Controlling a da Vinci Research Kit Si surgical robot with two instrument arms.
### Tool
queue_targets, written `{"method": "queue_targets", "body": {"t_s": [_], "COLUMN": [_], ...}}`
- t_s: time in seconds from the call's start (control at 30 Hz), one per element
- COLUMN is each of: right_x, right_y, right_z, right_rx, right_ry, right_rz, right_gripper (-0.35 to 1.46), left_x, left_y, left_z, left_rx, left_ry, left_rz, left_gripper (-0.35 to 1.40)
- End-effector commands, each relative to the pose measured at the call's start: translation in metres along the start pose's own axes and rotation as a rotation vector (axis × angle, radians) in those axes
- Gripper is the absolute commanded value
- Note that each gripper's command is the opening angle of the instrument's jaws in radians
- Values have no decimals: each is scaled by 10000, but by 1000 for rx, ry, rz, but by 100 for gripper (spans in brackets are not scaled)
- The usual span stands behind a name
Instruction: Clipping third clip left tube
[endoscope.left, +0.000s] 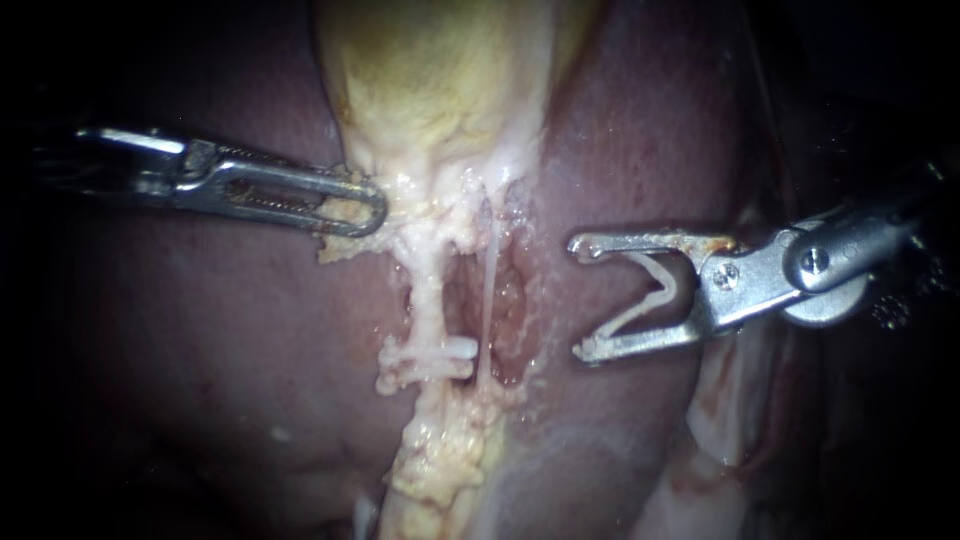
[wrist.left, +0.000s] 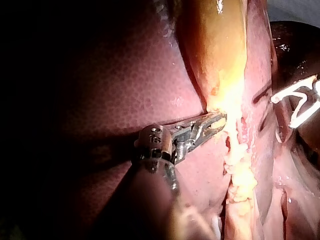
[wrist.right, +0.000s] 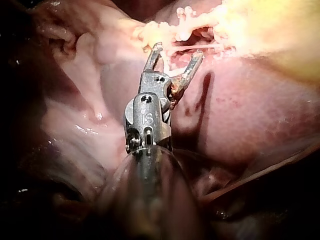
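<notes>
The pale left tube (endoscope.left: 428, 300) runs down from the yellowish gallbladder (endoscope.left: 440, 70), with white clips (endoscope.left: 432, 358) across its lower part. A thin right tube (endoscope.left: 487, 300) lies beside it. My right instrument (endoscope.left: 578, 298) sits to the right of both tubes, apart from them. Its jaws stand wide and hold an open V-shaped white clip (endoscope.left: 650, 295) between them. In its wrist view the right instrument (wrist.right: 178, 52) points at the tubes. My left instrument (endoscope.left: 350, 205) has its jaws shut on the lower edge of the gallbladder, also shown in the left wrist view (wrist.left: 217, 120).
Dark red liver (endoscope.left: 200, 350) surrounds the tubes on both sides. A raw hollow (endoscope.left: 510, 300) lies just right of the thin tube. Yellow fatty tissue (endoscope.left: 440, 460) continues below the clips. Pale folds of tissue (endoscope.left: 730, 400) lie under the right instrument.
</notes>
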Motion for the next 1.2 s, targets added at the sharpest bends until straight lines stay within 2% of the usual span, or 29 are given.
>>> {"method": "queue_targets", "body": {"t_s": [0.03,0.13,0.23,0.43,0.57,0.67,0.97,1.1,1.2], "right_x": [0,0,0,1,1,2,9,14,15], "right_y": [0,0,0,0,0,0,3,7,7], "right_z": [0,0,0,1,2,2,19,36,54], "right_rx": [0,0,-3,0,2,4,35,40,50], "right_ry": [0,0,-1,0,2,3,23,37,75], "right_rz": [0,0,0,0,1,1,11,79,144], "right_gripper": [50,50,50,50,50,50,50,50,50], "left_x": [0,0,3,23,37,43,36,36,36], "left_y": [0,0,3,19,30,37,39,39,39], "left_z": [0,-3,-14,-56,-88,-101,-96,-96,-96], "left_rx": [0,-2,-9,-4,-11,-7,-1,0,0], "left_ry": [0,-1,-6,2,39,43,48,48,48], "left_rz": [0,0,4,-11,-26,-39,-45,-45,-45], "left_gripper": [-35,-35,-35,-35,-35,-35,-35,-35,-35]}}
